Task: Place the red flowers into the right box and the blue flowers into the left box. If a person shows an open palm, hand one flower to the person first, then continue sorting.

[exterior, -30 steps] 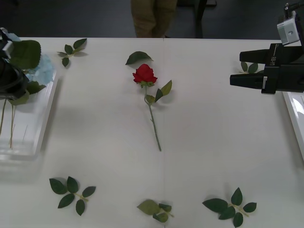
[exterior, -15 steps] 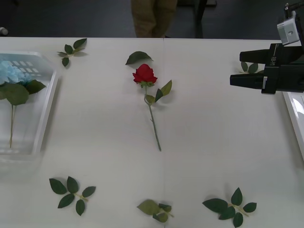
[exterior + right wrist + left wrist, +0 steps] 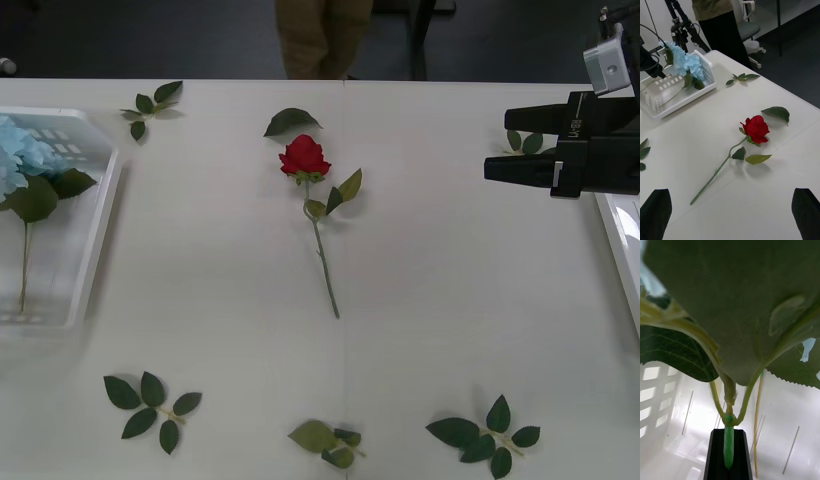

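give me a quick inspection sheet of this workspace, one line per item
Surface: white table, a thin seam running down its middle.
Job's things: one red rose lying flat mid-table, head toward the far edge; blue flowers at the left box, one held by the left gripper; right box edge at the table's right side.
Clutter: loose green leaf sprigs scattered along the near and far edges.
Grippers: right gripper open, raised over the table's right side; left gripper over the left box, shut on a green stem.
Cables: nothing seen on the table.
Surroundings: person standing behind the far edge; tripod and chair beyond.
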